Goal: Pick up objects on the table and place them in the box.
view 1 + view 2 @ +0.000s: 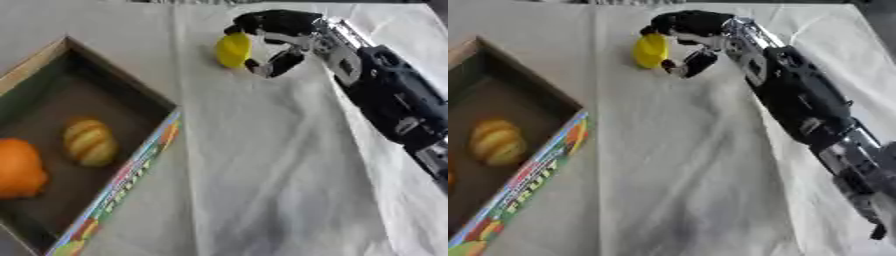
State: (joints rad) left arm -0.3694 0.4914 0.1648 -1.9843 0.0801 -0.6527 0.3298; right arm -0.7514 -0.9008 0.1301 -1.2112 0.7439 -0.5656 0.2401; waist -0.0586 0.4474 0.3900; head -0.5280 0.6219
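The yellow object (pixel 233 49), smooth, rounded and somewhat longer than wide, is seen against the cloth to the right of the box, about level with its far corner, its long axis running roughly away from the viewer. The right hand (pixel 278 37) is curled round it: fingers (pixel 262 21) arch over its far side and the thumb (pixel 278 64) hooks in at its near side, so the object lies on the box-ward side of the palm. Whether it is lifted clear of the cloth cannot be told. The right hand is the only hand in view; the coming move is judged to be a carry toward the box. The cardboard box (pixel 144 167) has plain brown inner walls and a printed, coloured outer wall. Inside lie a ridged, pale-brown bread-like piece (pixel 88 141) and a smooth orange object (pixel 19 168). The cloth (pixel 262 165), beside the box, is white and creased.
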